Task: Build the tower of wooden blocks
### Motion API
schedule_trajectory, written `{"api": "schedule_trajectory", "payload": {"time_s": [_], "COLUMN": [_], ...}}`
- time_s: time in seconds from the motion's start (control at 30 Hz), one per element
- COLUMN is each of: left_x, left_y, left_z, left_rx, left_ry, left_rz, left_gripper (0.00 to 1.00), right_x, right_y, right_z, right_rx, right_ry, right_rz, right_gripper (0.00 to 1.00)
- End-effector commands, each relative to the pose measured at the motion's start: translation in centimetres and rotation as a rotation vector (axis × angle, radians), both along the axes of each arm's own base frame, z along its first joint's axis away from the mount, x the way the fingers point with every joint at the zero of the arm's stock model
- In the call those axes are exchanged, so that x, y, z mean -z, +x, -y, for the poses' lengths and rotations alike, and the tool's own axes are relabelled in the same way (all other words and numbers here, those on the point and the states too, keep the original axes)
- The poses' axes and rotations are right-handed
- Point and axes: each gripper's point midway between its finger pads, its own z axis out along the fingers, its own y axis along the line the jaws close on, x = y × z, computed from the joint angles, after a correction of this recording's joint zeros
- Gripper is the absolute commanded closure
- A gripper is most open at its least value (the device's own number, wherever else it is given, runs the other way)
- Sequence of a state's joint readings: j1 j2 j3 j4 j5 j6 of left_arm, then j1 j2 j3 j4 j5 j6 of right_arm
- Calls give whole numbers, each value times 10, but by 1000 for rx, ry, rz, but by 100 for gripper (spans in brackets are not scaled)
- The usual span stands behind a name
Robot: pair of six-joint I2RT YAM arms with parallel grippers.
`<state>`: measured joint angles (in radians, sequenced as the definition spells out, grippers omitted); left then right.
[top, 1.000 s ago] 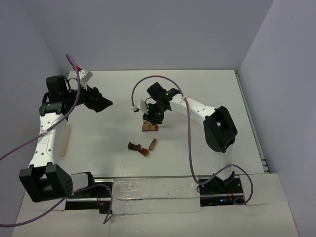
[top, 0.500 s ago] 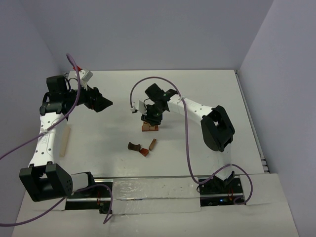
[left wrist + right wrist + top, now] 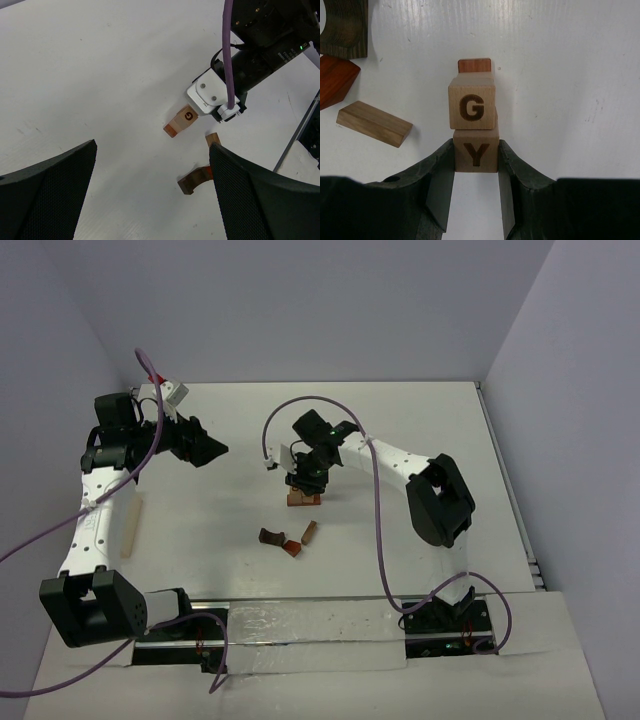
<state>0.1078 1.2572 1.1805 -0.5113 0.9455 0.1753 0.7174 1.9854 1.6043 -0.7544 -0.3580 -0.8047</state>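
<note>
The wood block tower stands mid-table as a short stack on a reddish-brown block. My right gripper is shut on a tan block marked Y. This block rests against the tan block marked G, and a reddish-brown block shows beyond them. From above, the right gripper covers the top of the stack. My left gripper hangs open and empty far to the left. Its fingers frame the stack and loose blocks.
Three loose blocks lie in front of the tower: a dark brown arch, a reddish wedge and a tan slab. A pale wooden strip lies beside the left arm. A purple cable loops over the right arm.
The right arm has shifted slightly to the left over the stack, still gripping. The left arm and the loose blocks have not moved.
</note>
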Motion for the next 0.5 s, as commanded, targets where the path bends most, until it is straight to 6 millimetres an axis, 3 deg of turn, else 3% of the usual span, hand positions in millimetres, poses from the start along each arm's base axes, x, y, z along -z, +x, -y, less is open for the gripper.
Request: {"api": "schedule_trajectory", "payload": {"time_s": [0.0, 0.47], "left_x": [-23, -23], "left_y": [10, 10], "left_z": [-4, -3], "left_rx": [-7, -2], "left_ry": [6, 4], "left_rz": [82, 82], "left_gripper": [1, 1], "right_x": [-10, -5], "right_y": [6, 6], "right_z": [-11, -10], "right_rx": [-15, -23], "right_ry": [25, 15], "right_rz": [37, 38], "right_gripper": [67, 63]}}
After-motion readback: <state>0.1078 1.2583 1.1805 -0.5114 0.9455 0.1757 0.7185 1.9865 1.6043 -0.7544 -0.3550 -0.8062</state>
